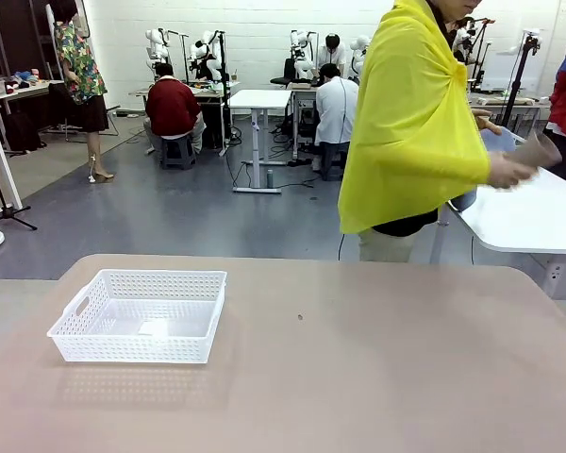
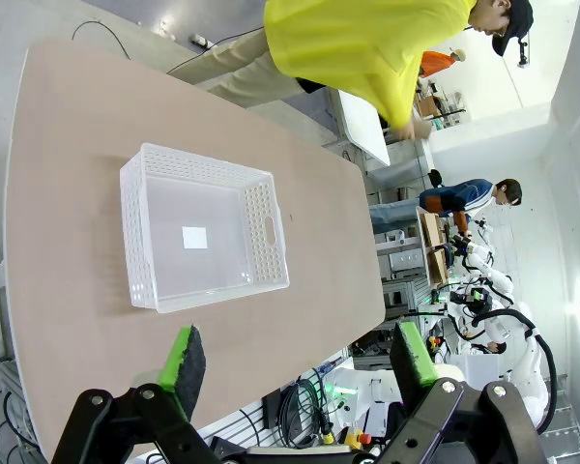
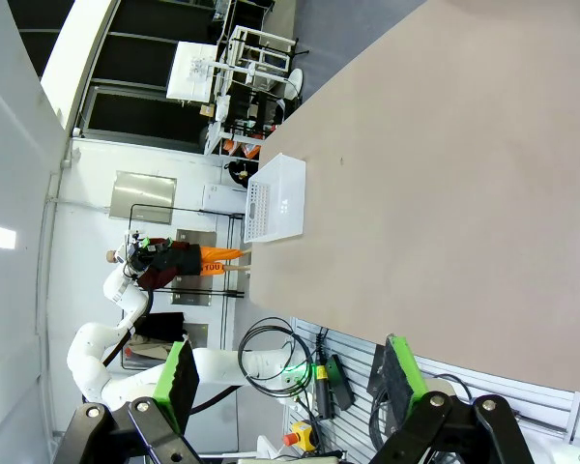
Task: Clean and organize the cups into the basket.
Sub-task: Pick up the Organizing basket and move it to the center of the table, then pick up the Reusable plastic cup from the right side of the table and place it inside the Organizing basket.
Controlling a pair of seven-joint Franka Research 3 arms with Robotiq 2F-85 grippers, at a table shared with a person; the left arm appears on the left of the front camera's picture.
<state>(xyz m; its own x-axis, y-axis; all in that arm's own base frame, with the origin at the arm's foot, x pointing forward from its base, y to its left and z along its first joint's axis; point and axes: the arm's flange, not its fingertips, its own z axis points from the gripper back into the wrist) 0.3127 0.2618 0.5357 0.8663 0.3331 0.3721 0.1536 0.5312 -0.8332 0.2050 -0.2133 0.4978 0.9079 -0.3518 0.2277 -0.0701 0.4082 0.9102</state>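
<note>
A person in yellow (image 1: 410, 123) is pictured upper right, beyond a tan table (image 1: 377, 359). A white table (image 1: 533, 217) is seen far right.

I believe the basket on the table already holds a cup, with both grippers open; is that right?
No: the basket holds no cup, as the front view shows; it sits on the table, and the left gripper and right gripper are open.

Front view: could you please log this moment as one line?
basket: empty, on table | left gripper: open | right gripper: open | person: holds tan cup at white table
</note>
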